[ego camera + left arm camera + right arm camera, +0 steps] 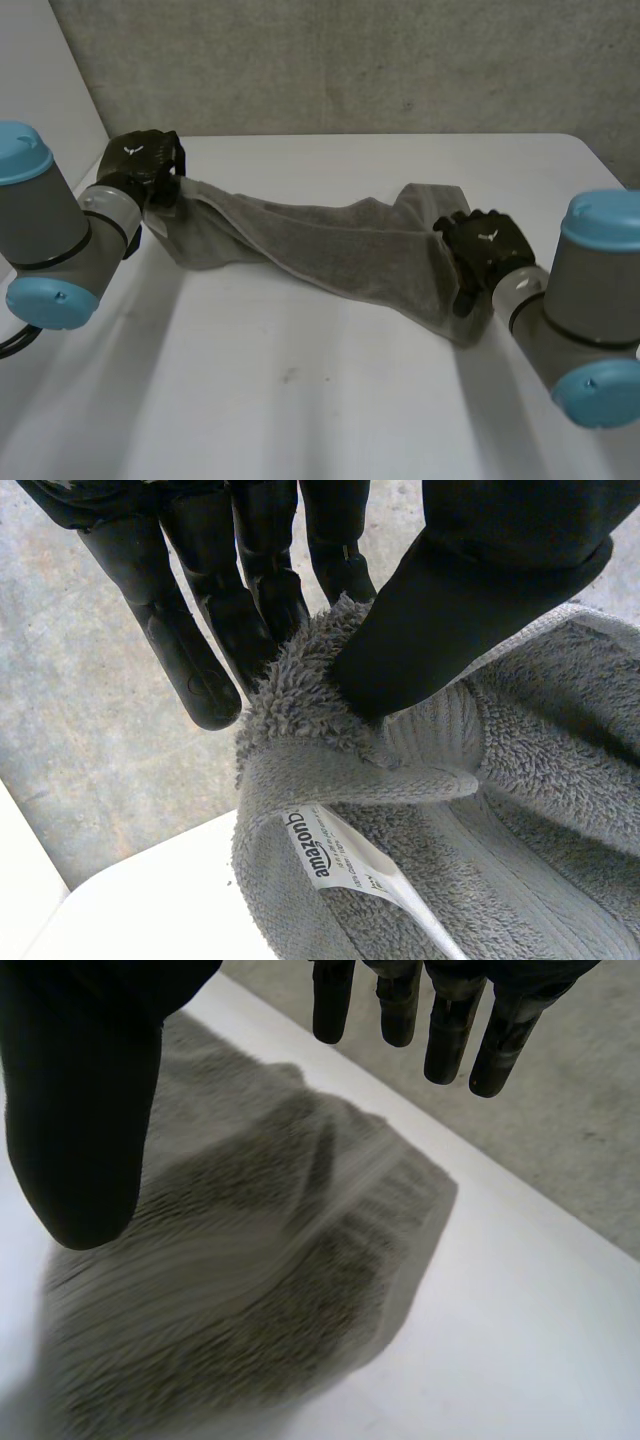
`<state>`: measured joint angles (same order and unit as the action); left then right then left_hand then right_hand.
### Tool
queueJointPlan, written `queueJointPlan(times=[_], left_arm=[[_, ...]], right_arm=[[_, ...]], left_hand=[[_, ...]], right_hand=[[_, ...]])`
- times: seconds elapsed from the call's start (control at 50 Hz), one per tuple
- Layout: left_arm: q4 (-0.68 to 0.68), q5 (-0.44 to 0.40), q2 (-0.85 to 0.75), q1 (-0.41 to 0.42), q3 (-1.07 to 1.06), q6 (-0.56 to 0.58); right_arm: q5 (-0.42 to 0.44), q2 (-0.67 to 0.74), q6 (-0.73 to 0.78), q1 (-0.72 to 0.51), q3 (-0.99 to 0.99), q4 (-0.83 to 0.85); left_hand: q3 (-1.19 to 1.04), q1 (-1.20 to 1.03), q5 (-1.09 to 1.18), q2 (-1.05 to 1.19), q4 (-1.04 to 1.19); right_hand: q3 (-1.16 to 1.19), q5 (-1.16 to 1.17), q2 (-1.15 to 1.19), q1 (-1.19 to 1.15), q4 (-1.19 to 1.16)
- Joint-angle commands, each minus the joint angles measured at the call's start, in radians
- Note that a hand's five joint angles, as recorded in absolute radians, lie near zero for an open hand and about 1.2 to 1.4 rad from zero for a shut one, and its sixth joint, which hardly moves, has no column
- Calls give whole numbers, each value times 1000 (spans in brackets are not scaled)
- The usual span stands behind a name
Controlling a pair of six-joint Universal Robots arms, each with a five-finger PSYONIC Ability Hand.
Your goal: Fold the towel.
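Observation:
A grey towel (330, 245) lies bunched in a long twisted band across the white table (300, 400), from the far left to the right. My left hand (140, 160) holds its left end lifted. In the left wrist view the thumb (470, 590) and fingers (260, 590) pinch the towel's (500, 810) hemmed edge, just above a white label (345, 860). My right hand (485, 245) is over the towel's right end. In the right wrist view its fingers (450, 1020) are straight and spread from the thumb (80, 1110), with the towel (250, 1290) lying loose below them.
Grey concrete floor shows just beyond the table's far edge. The table's right edge runs well beyond the towel's right end, with grey floor (560, 1110) past it. Bare tabletop stretches in front of the towel.

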<state>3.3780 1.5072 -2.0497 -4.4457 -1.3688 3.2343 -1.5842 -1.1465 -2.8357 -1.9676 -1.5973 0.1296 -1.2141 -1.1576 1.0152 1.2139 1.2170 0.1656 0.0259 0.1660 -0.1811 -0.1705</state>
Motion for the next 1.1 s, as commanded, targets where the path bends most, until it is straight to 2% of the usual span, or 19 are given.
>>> queueJointPlan(times=[0.02, 0.18, 0.36, 0.46, 0.62, 0.66, 0.68, 0.72, 0.8, 0.88, 0.96, 1.06, 1.1], left_arm=[[0, 1, 0, 0, 0, -2], [0, 1, -1, 2, -3, -2], [3, -1, -3, 2, -12, -2], [18, -1, -4, 2, -13, -1], [23, -1, -7, 2, -15, -1], [23, -2, -9, 2, -15, -1], [23, -2, -9, 2, -15, -1], [23, -2, -9, 2, -15, -1], [23, -1, -7, 2, -16, -1], [23, -2, 0, 2, -26, -1], [21, -2, 11, 2, -32, 1], [15, -4, 42, 3, -56, 2], [11, -5, 74, 6, -90, 5]], right_arm=[[-2, -10, 24, -17, -104, 24], [-2, -9, 13, -13, -156, 62], [4, 10, 10, -10, -181, 131], [6, 51, 10, -11, -164, 145], [6, 123, 19, -11, -112, 148], [3, 136, 21, -2, -95, 169], [3, 136, 21, -2, -95, 170], [0, 119, 24, 25, -104, 223], [6, 76, 22, 61, -108, 262], [13, -50, 21, 101, -98, 262], [29, -104, 25, 118, -79, 252], [96, -128, 81, 142, -32, 145], [127, -130, 134, 162, 17, 26]], left_hand=[[-182, -239, 207, 182, 179], [-182, -239, 207, 182, 179], [-182, -239, 207, 182, 179], [-182, -239, 207, 182, 179], [-182, -239, 207, 182, 179], [-182, -239, 207, 182, 179], [-182, -239, 207, 182, 179], [-182, -239, 207, 182, 179], [-182, -239, 207, 182, 179], [-182, -239, 207, 182, 179], [-182, -239, 207, 182, 179], [-182, -239, 207, 182, 179], [-182, -239, 207, 182, 179]], right_hand=[[45, 10, 45, -29, -40], [257, 222, 256, -241, -252], [348, 313, 348, -332, -343], [377, 343, 377, -362, -372], [559, 525, 559, -544, -554], [784, 749, 784, -769, -779], [785, 751, 785, -770, -781], [1221, 1186, 1220, -1205, -1216], [1231, 1196, 1230, -1215, -1226], [1231, 1196, 1230, -1215, -1226], [1231, 1196, 1230, -1215, -1226], [1231, 1196, 1230, -1215, -1226], [1231, 1196, 1230, -1215, -1226]])
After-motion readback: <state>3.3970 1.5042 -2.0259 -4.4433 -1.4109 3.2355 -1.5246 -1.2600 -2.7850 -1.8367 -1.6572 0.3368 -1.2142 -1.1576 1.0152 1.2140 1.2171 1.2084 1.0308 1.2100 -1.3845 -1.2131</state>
